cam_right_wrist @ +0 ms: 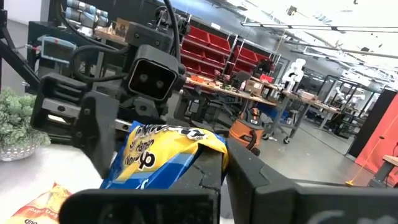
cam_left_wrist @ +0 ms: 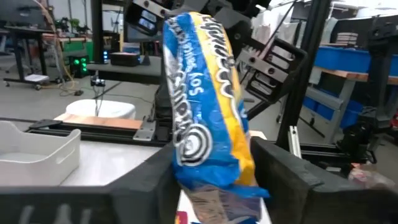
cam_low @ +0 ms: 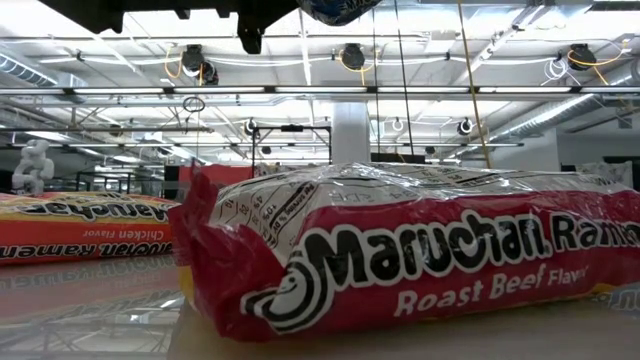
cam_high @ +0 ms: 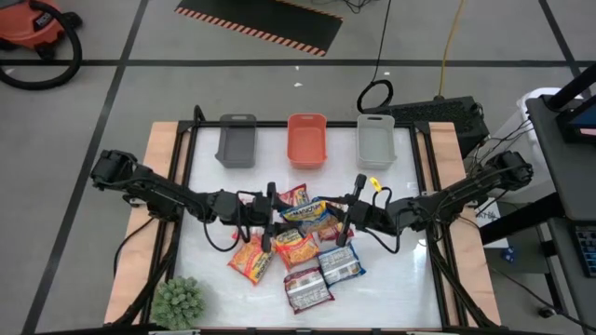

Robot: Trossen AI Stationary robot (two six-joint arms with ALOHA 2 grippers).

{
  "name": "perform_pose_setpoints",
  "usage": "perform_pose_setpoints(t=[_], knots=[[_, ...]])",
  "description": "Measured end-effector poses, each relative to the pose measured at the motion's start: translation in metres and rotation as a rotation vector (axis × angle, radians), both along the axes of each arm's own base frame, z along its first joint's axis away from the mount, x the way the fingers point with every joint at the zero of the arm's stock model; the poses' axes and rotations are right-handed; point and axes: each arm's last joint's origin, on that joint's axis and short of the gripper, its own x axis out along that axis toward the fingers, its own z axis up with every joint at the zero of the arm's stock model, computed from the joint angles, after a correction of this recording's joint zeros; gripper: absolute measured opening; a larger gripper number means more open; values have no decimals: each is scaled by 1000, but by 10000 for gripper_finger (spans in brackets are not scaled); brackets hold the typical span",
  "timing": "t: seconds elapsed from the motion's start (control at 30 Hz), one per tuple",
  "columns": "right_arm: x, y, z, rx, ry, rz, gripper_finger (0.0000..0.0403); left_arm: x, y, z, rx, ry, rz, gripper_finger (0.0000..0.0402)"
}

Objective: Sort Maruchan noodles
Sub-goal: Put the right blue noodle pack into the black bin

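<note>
The blue and yellow noodle packet (cam_left_wrist: 205, 118) is held up off the table between the two arms, over the middle of the pile. It is light, crinkly and slippery, and the brittle noodle block inside would likely crack under a hard squeeze, so an end seam or a short edge looks the safest place to take it. The right gripper (cam_right_wrist: 208, 171) is clenched on one end of the packet, its dark fingers (cam_right_wrist: 261, 180) pinching the wrapper while the rest sticks out toward the other arm. The left gripper (cam_left_wrist: 211, 180) has its fingers (cam_left_wrist: 292, 174) on either side of the packet's other end, partly closed around it; whether they already press on it I cannot tell. Below lie the other noodle packets (cam_high: 296, 251): orange ones toward the left arm, red and silver ones toward the table's front edge, one red roast beef packet (cam_low: 400, 260) closest to the low camera. Farther back, well apart from the pile, stand a dark grey bin (cam_high: 236, 141), an orange bin (cam_high: 307, 140) and a light grey bin (cam_high: 377, 140).
</note>
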Motion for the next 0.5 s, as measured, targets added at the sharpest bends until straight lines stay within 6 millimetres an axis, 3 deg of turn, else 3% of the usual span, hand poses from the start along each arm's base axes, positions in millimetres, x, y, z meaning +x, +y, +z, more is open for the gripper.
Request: perform_pose_setpoints(t=[0.2, 0.5], knots=[[0, 0, 0, -13, 9, -1, 0, 0, 0, -1, 12, 8, 12, 115], [0, 0, -1, -35, 24, -10, 17, 0, 1, -2, 43, 14, 28, 119]])
